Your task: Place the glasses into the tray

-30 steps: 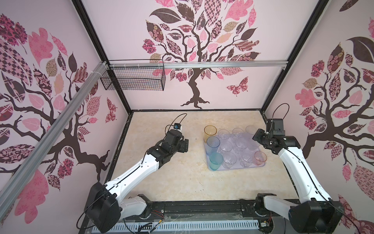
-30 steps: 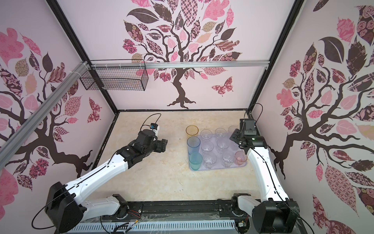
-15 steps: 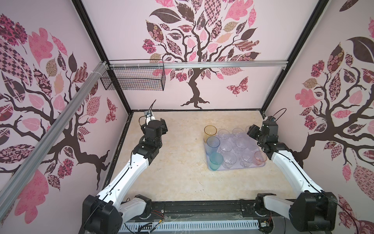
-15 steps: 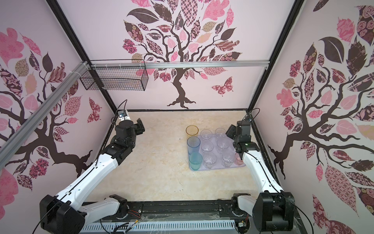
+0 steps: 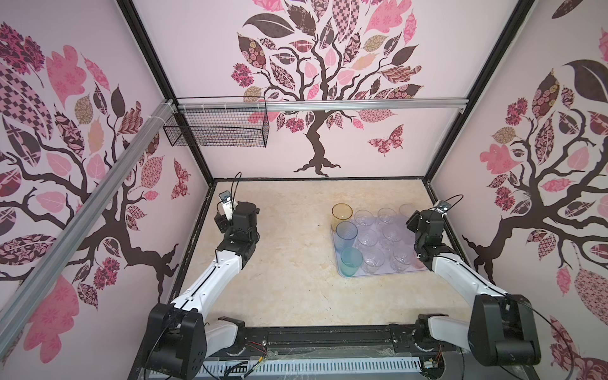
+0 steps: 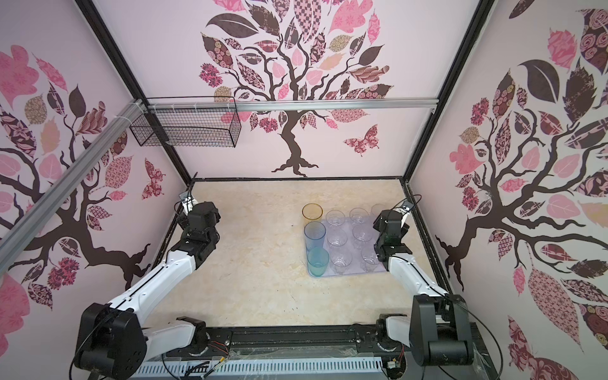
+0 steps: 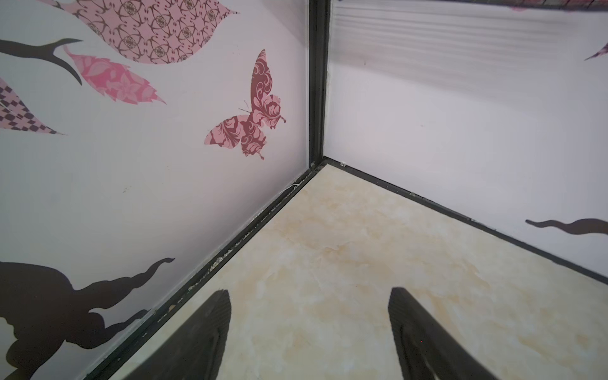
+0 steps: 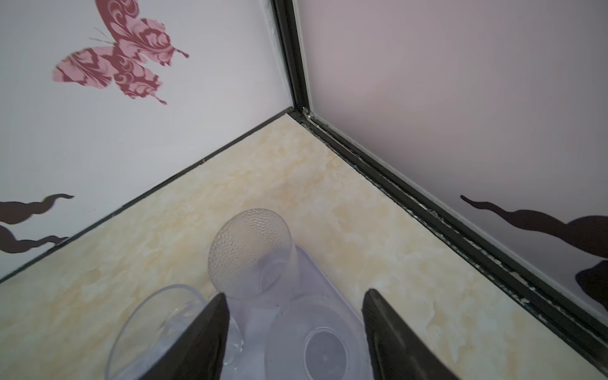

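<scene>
My left pincer (image 7: 309,291) gapes above the tabletop (image 7: 329,243); my right pincer (image 8: 296,292) stands apart, glasses (image 8: 250,250) in the tray (image 8: 314,271) beneath it.

Glasses (image 5: 367,237) stand in rows in the tray (image 5: 385,274); one glass (image 5: 342,211) stands in its far-left corner.

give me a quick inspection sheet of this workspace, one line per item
surface: beige marbled tabletop
job's things: lavender tray at right holds upright glasses, mostly clear; blue glass and teal glass on its left side; amber glass in its far left corner
clutter: nothing seen
grippers: left gripper open, empty, facing the far left corner; right gripper open above the tray's far right glasses
cables: black cable loops at both wrists; loose wires by the base rail
surroundings: wire basket on the back rail; tree-decal walls
</scene>
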Robot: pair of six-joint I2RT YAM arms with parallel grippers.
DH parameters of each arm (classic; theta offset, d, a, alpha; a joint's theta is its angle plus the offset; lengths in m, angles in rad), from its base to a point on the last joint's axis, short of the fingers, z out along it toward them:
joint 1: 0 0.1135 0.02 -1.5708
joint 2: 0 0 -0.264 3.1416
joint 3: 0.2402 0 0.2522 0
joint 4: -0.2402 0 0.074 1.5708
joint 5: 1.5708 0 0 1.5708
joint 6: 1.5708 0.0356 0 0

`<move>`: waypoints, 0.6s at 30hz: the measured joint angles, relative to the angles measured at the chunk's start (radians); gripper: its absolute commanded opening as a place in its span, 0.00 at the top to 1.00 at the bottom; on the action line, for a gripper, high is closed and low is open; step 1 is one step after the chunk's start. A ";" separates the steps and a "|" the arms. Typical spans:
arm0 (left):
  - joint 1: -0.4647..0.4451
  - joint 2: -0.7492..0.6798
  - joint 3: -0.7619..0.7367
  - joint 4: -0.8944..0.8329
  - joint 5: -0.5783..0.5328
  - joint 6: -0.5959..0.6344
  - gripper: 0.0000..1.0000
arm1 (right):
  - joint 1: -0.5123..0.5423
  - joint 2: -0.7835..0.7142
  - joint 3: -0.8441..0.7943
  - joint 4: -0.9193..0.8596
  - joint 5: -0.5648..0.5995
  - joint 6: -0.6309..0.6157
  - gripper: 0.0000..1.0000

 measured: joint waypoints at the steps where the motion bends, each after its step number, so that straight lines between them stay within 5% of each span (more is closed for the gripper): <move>1: 0.001 0.010 -0.024 0.033 -0.008 0.011 0.21 | 0.000 0.013 -0.018 0.023 0.009 -0.013 0.33; 18: 0.106 0.168 -0.203 0.356 0.075 0.109 0.19 | 0.000 0.125 -0.133 0.253 0.052 -0.074 0.33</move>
